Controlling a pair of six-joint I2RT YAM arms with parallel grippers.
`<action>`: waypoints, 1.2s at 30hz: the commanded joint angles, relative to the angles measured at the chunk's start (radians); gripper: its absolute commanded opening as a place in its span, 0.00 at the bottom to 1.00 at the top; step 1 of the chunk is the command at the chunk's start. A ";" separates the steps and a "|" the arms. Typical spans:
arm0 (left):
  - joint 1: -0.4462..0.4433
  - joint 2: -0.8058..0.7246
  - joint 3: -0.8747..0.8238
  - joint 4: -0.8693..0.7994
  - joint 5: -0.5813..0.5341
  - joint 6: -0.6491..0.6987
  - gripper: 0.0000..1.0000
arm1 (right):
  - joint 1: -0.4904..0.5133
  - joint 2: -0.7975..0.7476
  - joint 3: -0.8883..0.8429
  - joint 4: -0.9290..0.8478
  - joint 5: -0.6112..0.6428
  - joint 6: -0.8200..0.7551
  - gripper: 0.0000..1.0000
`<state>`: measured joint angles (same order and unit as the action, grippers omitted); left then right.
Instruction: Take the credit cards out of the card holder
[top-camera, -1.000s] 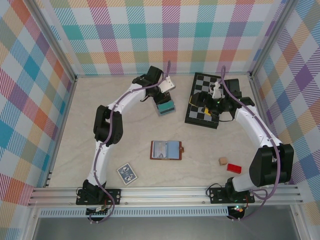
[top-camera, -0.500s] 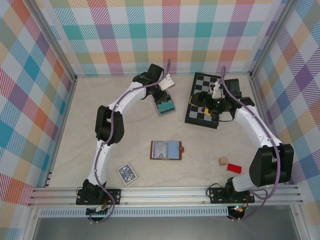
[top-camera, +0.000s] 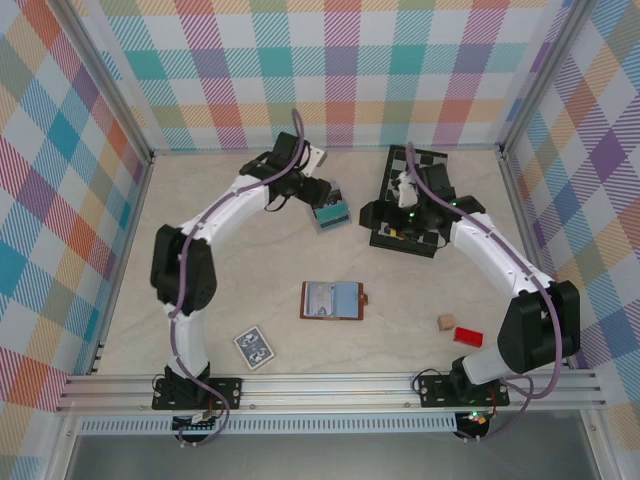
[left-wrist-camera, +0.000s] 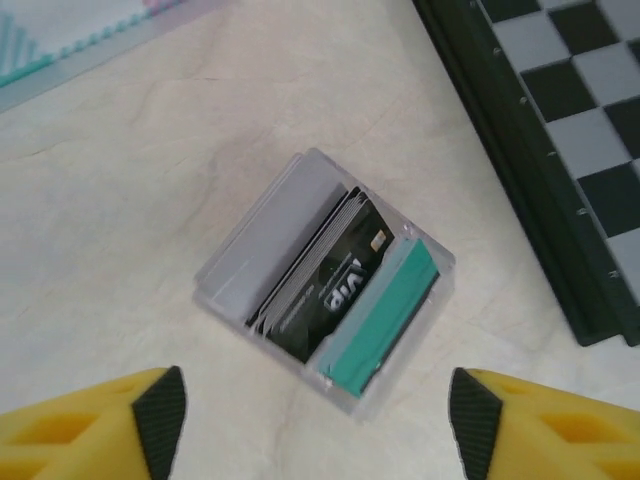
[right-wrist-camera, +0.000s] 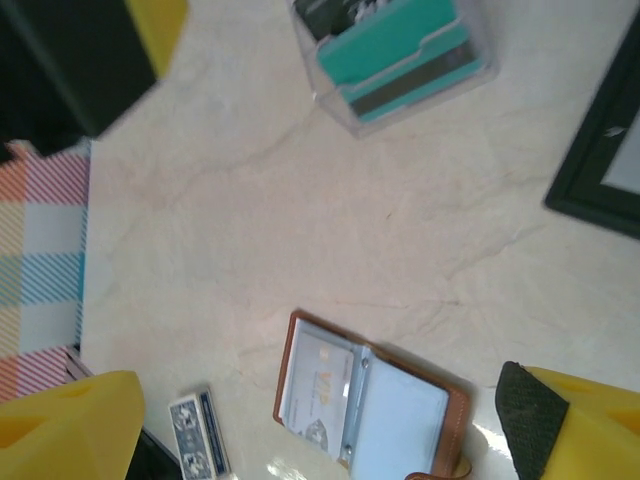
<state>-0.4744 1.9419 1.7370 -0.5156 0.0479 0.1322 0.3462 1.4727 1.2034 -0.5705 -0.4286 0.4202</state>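
Observation:
The brown card holder (top-camera: 333, 300) lies open in the middle of the table, with a pale credit card (right-wrist-camera: 322, 385) in its left pocket (right-wrist-camera: 365, 400). A dark credit card (left-wrist-camera: 328, 292) stands with several others in the grey-and-teal box (left-wrist-camera: 325, 282) (top-camera: 331, 213). My left gripper (top-camera: 318, 192) (left-wrist-camera: 316, 425) hovers open well above that box, nothing between its fingers (left-wrist-camera: 160, 420). My right gripper (top-camera: 382, 213) (right-wrist-camera: 320, 425) hangs open at the chessboard's left edge, high above the table and apart from the card holder.
A black chessboard (top-camera: 415, 195) lies at the back right, right of the box. A blue patterned card deck (top-camera: 254, 347) sits near the front left. A tan block (top-camera: 446, 322) and a red block (top-camera: 467, 336) lie at the front right.
My left gripper has gone from shut to open over the box, and its arm has swung left. My right arm has shifted left above the chessboard.

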 joint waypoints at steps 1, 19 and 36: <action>0.012 -0.145 -0.151 0.109 -0.068 -0.216 0.78 | 0.087 0.028 -0.022 -0.039 0.054 -0.044 0.91; 0.026 -0.486 -0.771 0.097 0.095 -0.762 0.94 | 0.352 0.264 -0.055 0.019 0.045 0.138 0.56; -0.081 -0.418 -0.888 0.215 0.349 -0.951 0.41 | 0.318 0.369 -0.085 0.083 -0.029 0.157 0.28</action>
<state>-0.5304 1.5040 0.8661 -0.3290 0.3450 -0.7845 0.6662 1.8297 1.1362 -0.5034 -0.4431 0.5728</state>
